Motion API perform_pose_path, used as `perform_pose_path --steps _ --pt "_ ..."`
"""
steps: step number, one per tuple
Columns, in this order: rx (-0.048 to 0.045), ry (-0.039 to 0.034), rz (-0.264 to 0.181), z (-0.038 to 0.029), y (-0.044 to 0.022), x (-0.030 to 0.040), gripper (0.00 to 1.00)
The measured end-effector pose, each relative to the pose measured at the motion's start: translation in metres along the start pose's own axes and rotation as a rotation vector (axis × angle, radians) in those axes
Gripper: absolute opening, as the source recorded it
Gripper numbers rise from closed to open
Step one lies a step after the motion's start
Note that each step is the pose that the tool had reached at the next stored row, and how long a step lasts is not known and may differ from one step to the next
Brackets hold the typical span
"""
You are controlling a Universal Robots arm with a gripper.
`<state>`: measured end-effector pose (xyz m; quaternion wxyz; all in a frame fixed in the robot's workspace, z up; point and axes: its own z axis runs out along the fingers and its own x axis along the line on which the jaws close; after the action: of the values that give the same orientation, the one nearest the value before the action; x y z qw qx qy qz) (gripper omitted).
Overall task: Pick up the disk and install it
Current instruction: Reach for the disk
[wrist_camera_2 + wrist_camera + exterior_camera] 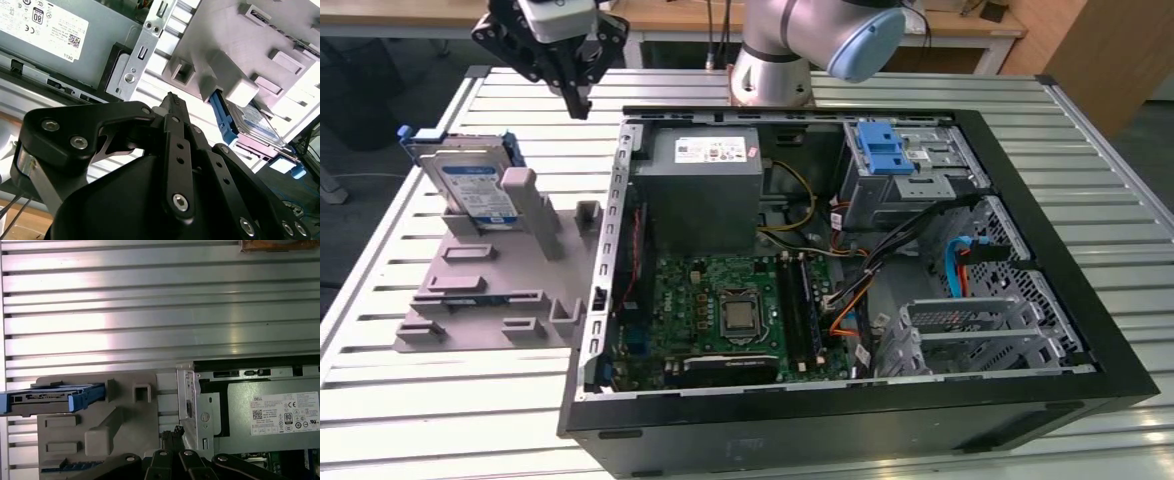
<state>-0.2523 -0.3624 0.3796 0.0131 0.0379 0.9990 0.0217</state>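
Pincer (pixel 172 102) aloft, disk (pixel 470 185) upright in holder (pixel 467 300)

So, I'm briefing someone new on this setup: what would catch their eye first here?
The big open computer case, with its green circuit board bare, takes the middle of the exterior view. At that view's left, the disk stands on edge in a grey holder, with a blue frame around it. The gripper hangs shut and empty above the table, over the gap between holder and case.
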Motion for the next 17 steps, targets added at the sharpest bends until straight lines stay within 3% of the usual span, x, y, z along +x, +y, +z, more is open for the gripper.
perform_pose_path --steps 17 --pt "0.0001 0.0000 0.000 0.0013 0.0042 0.0124 0.11"
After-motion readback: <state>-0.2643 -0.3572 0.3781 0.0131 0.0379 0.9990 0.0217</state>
